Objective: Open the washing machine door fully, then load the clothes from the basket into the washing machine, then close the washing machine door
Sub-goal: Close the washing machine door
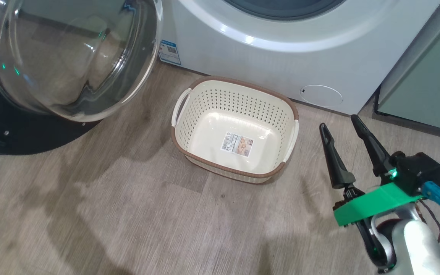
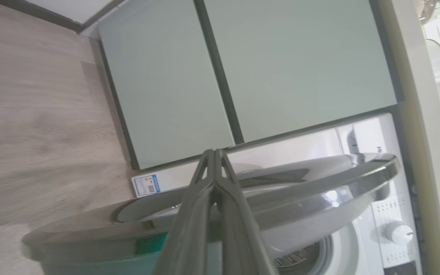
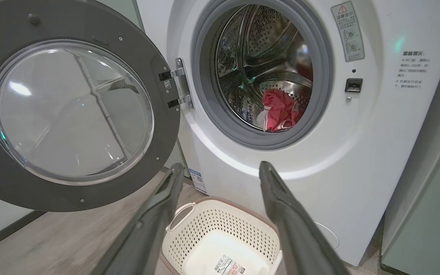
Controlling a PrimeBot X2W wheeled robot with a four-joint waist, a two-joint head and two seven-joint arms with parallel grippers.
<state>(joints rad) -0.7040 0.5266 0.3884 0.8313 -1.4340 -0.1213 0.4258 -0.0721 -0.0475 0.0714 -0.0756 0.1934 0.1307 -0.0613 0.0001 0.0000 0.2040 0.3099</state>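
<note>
The clothes [image 3: 279,110] lie as a red heap low inside the washer [image 1: 266,65], in its drum [image 3: 266,57], well apart from the right gripper [image 1: 338,121], which hovers in front of the washer's lower right corner, near the round hatch [image 1: 321,95]. The basket [image 1: 220,103] stands on the floor [image 1: 128,198] just in front of the washer, under its mouth and beside that gripper, with its bottom and paper label [image 1: 237,144] showing bare. The door [image 1: 75,61] hangs swung wide from the hinge on the washer's left side, its glass bowl facing away from the washer. The right gripper's fingers are spread wide, hold nothing and touch nothing; in the right wrist view they frame the basket and point at the washer's front. The left gripper [image 2: 214,151] has its fingers pressed together with nothing between them; they reach across the door's rim, seen edge-on, towards the green cabinets [image 2: 281,65] beside the washer, and whether they touch the rim cannot be told, since both are blurred. In the head view the washer's mouth is cut off at the top edge and the door's black rim at the left. The lettering on the clothes is too small to make out.
</note>
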